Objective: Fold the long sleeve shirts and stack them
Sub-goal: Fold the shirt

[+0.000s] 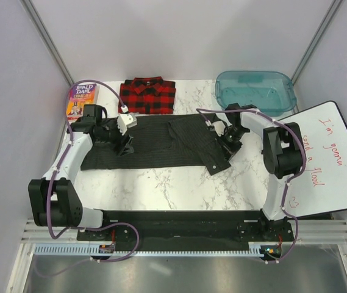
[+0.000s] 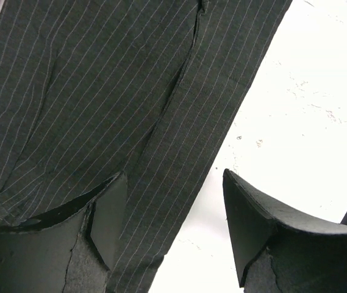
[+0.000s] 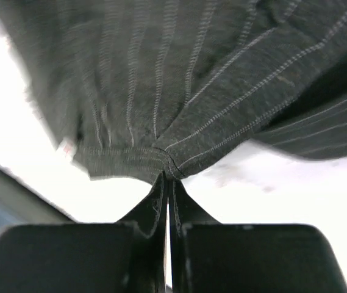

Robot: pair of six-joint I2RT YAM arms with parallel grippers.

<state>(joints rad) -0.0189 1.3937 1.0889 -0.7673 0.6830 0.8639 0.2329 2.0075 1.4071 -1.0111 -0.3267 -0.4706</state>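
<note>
The dark charcoal pinstriped shirt point(image 1: 161, 141) lies spread across the middle of the marble table point(image 1: 173, 189), partly folded. The red-and-black plaid shirt point(image 1: 147, 95) lies folded at the back, apart from it. My left gripper point(image 1: 124, 144) is open over the charcoal shirt's left part; in the left wrist view its fingers point(image 2: 109, 220) straddle the cloth's edge point(image 2: 179, 183). My right gripper point(image 1: 229, 141) is shut on the charcoal shirt's right end; in the right wrist view the pinched hem point(image 3: 161, 160) bunches at the fingertips point(image 3: 168, 183) and lifts off the table.
A colourful paperback book point(image 1: 82, 100) lies at the back left. A teal plastic bin point(image 1: 255, 90) stands at the back right. A whiteboard point(image 1: 332, 159) with red writing lies along the right edge. Grey walls enclose the table.
</note>
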